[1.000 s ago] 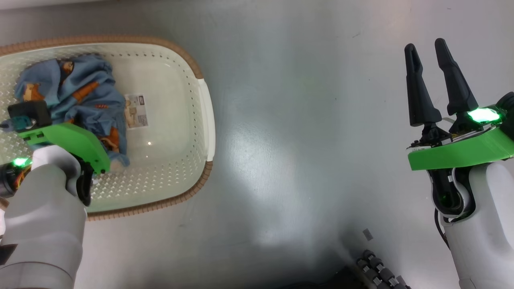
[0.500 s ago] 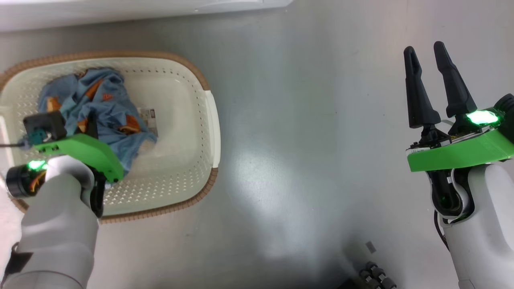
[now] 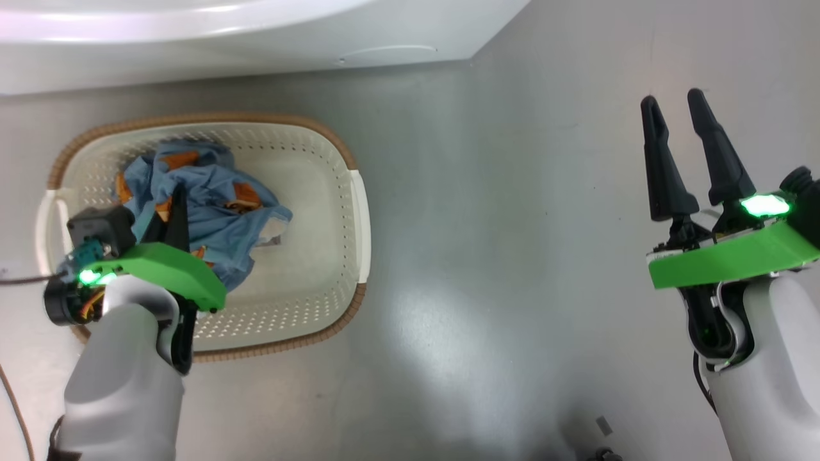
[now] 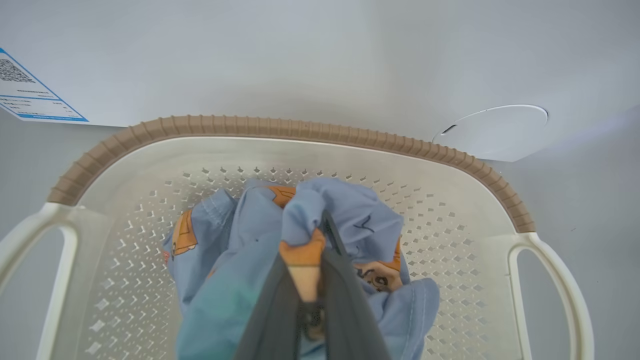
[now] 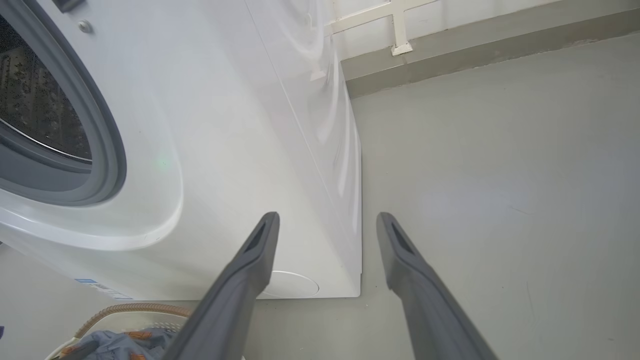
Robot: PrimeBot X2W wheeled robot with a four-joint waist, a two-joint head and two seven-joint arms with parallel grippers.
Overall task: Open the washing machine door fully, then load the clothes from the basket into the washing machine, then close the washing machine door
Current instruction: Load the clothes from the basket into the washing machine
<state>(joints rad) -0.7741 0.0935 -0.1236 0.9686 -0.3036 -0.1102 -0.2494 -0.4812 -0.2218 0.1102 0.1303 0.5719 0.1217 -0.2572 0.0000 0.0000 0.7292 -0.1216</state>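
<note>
A: How is the left gripper [image 3: 177,192] doing?
B: Its fingers are pressing together and pinching a fold of the clothes [image 3: 221,211]. In the left wrist view, light-blue fabric with an orange print is sitting clamped between them. The rest of the bunch is draping below the pinch, inside the basket [image 3: 307,301]. I can't tell whether it is touching the bottom.
A: Where is the basket sitting?
B: It is resting on the grey floor [image 3: 487,256], just in front of the washing machine [image 3: 192,38]. It is lying near the round service flap [image 4: 495,132] and the blue label sticker [image 4: 30,95].
A: And the right gripper [image 3: 672,99]?
B: It is hovering over bare floor, well apart from the basket, with its fingers spread wide and gripping nothing. Its wrist camera is facing the machine's front. The grey gasket [image 5: 102,130] and the steel drum [image 5: 40,100] are showing at the opening.
</note>
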